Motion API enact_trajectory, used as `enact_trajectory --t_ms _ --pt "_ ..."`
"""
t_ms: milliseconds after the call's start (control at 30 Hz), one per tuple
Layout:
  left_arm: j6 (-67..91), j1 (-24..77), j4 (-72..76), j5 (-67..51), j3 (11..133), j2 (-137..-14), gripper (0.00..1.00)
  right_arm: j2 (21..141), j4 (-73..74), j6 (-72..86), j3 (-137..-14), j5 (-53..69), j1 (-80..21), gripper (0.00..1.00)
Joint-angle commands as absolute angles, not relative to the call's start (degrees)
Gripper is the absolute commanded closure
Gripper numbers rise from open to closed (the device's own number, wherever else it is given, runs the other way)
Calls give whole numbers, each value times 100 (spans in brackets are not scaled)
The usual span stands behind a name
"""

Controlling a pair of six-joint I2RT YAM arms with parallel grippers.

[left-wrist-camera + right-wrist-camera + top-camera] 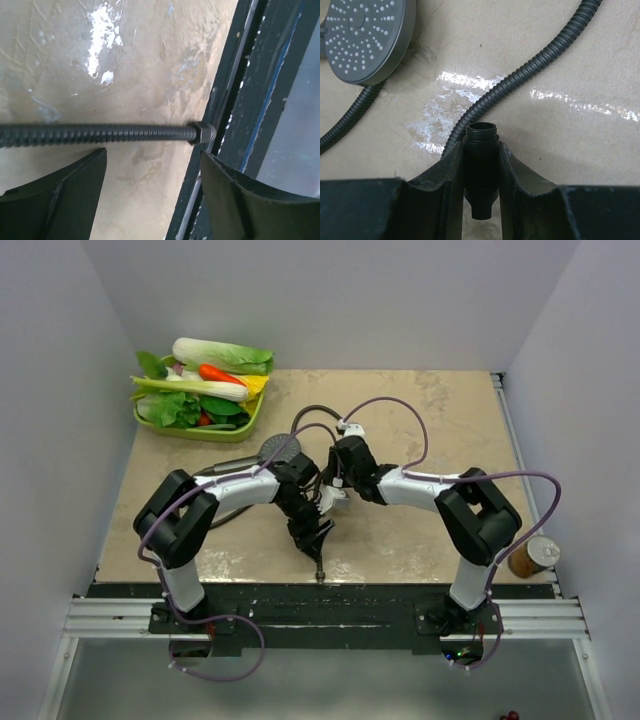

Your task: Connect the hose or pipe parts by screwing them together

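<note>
My right gripper [481,165] is shut on a short black threaded fitting [481,150], its threaded end pointing away from the wrist, just above the table. The grey shower head [365,35] lies face up at the upper left of that view, and the dark ribbed hose [530,65] curves past it. In the left wrist view the hose [100,134] runs across the table, and its end nut [202,134] rests at the table's front edge. My left gripper [152,167] is open just short of it, touching nothing. From above, my right gripper sits mid-table near the shower head [280,448], the left near the front edge by the hose end.
A green tray [190,432] heaped with toy vegetables stands at the back left corner. A brown can [532,556] sits on the table's front right corner. The dark front rail [400,590] borders the near edge, right under the hose end.
</note>
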State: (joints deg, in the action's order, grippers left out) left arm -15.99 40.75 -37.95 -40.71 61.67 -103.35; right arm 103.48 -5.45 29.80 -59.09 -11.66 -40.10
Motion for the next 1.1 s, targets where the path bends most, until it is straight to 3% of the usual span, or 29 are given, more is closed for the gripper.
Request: enact_trajectory --t_ms 0,200,433,733,867,1067 --pt "-2170 4113 -3656 -3903 6241 -9767 19 10634 -545 2944 -5757 -765 -3885 100" --pt "-3364 4122 -4157 -3464 6082 -8836 17 10889 -685 2883 -5968 -361 -3771 100" --pt "-6094 4236 -4149 -2830 5758 -7525 11 10978 -721 3023 -6205 -35 -3578 100" --pt "-8181 5430 -2946 -2461 4361 -7013 1 9442 -554 2918 -5389 -18 -3165 100" --pt "-8297 5905 -2611 -2452 4280 -7382 2 8756 -448 2900 -5028 123 -3032 100" --pt "-8490 6196 -2505 -2382 4394 -7909 19 8534 -623 3049 -4519 527 -2997 100"
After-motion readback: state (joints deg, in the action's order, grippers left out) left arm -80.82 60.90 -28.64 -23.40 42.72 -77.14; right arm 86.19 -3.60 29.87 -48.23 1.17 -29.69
